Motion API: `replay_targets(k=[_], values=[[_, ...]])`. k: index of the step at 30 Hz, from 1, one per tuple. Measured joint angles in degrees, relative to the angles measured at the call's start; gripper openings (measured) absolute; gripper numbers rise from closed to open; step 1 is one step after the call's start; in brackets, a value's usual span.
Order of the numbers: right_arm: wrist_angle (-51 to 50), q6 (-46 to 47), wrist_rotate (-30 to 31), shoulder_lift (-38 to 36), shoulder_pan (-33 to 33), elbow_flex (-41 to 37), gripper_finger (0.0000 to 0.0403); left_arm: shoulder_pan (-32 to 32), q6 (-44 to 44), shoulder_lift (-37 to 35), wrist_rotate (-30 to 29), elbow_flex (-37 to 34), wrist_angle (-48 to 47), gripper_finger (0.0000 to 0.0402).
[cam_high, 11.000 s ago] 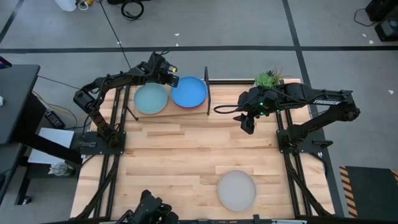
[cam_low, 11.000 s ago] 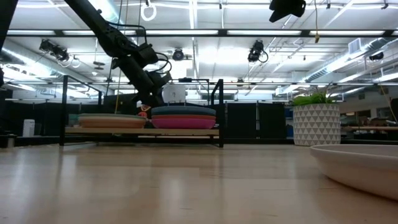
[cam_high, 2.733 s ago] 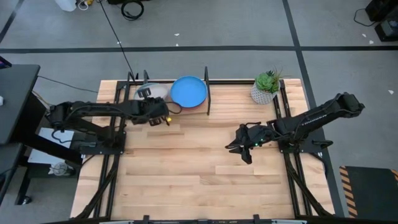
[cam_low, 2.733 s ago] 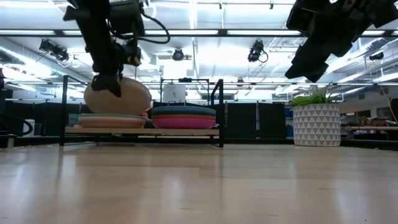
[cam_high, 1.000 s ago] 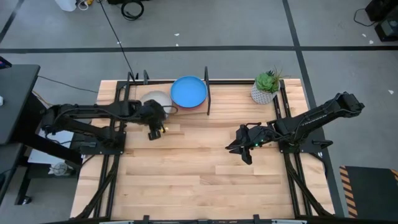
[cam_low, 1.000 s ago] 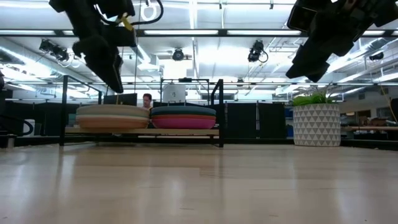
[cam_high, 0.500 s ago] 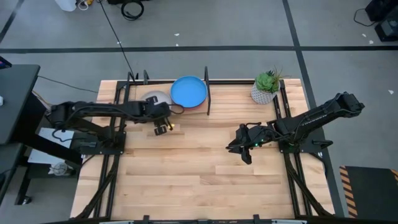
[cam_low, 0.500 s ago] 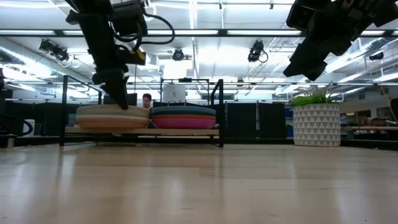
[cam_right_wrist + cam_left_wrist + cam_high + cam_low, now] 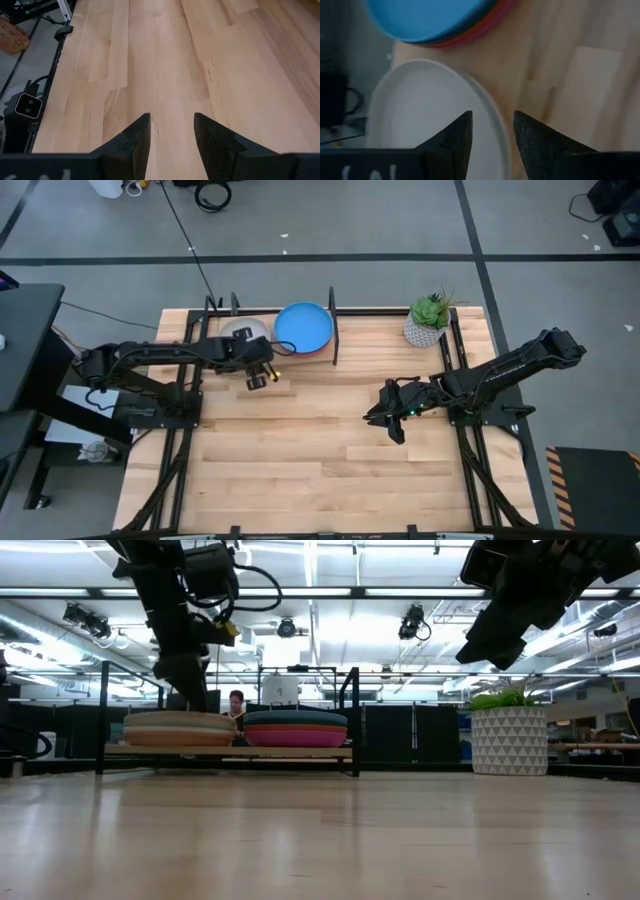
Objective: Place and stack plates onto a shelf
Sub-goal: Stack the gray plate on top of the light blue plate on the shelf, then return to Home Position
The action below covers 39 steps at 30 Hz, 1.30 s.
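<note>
Two dark, slender, jointed arms on black frames. Matte black tapered fingers [image 9: 455, 145] on the left claw [image 9: 258, 377]; a yellow tag beside it. Same black wedge-shaped fingers [image 9: 216, 142] on the right claw [image 9: 392, 427]; small green light near its wrist.

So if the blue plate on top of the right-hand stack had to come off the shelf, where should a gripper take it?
By the rim on its table-facing edge. The blue plate lies flat on its stack, so only the thin lip offers a pinch; a black post crowds one side and the grey plate the other.
</note>
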Motion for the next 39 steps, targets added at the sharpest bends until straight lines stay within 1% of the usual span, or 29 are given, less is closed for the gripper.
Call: replay_targets(k=[3, 5, 13, 17, 23, 28, 31, 32, 33, 34, 37, 38, 39], values=[[0.02, 0.24, 0.00, 0.00, 0.00, 0.02, 0.0158, 0.45, 0.01, -0.01, -3.57, 0.00, 0.11, 0.0150], [0.00, 0.25, 0.00, 0.00, 0.04, 0.02, 0.0158, 0.99, -0.04, -0.01, -4.63, -0.06, 0.70, 0.0150], [0.02, 0.12, 0.00, 0.00, 0.15, 0.02, 0.0158, 3.77, -0.06, 0.67, -4.61, -0.27, 1.03, 0.0150], [0.02, 0.04, 0.00, 0.00, 0.15, 0.02, 0.0158, 4.09, -0.14, 1.56, -3.14, -0.30, 1.74, 0.0150], [0.05, 0.04, 0.00, 0.00, 0.15, 0.02, 0.0158, 4.07, -0.80, 3.35, -3.32, -0.33, 1.77, 0.0150], [0.09, 0.04, -0.21, 0.00, 0.15, 0.02, 0.0158, 2.98, 0.95, 2.66, -9.26, -0.31, 1.91, 0.0150], [0.09, 0.04, -0.25, 0.00, 0.15, 0.02, 0.0158, 2.60, 1.85, 1.38, -10.15, 0.32, 1.91, 0.0150], [0.07, 0.05, -0.26, 0.00, 0.15, 0.02, 0.0158, 2.58, 1.90, 1.02, -9.69, 0.84, 1.74, 0.0150], [0.06, 0.13, -0.27, 0.00, 0.15, 0.02, 0.0158, 2.52, 1.94, 0.46, -7.72, 1.50, 1.68, 0.0150], [-0.04, 0.19, -0.31, 0.00, 0.15, 0.02, 0.0158, 2.49, 2.60, -0.34, -3.80, 2.08, 1.56, 0.0150], [-0.52, -0.11, -0.31, 0.00, 0.19, 0.02, 0.0158, 1.70, 2.86, -3.21, 12.17, 2.79, 2.64, 0.0150], [-0.75, -0.45, -0.16, 0.00, 0.33, 0.02, 0.0158, 0.94, 2.04, -3.96, 15.48, 2.81, 3.76, 0.0150], [-0.98, -1.09, 0.13, 0.00, 0.56, 0.02, 0.0158, 0.07, 1.00, -4.72, 17.46, 2.80, 4.72, 0.0150]])
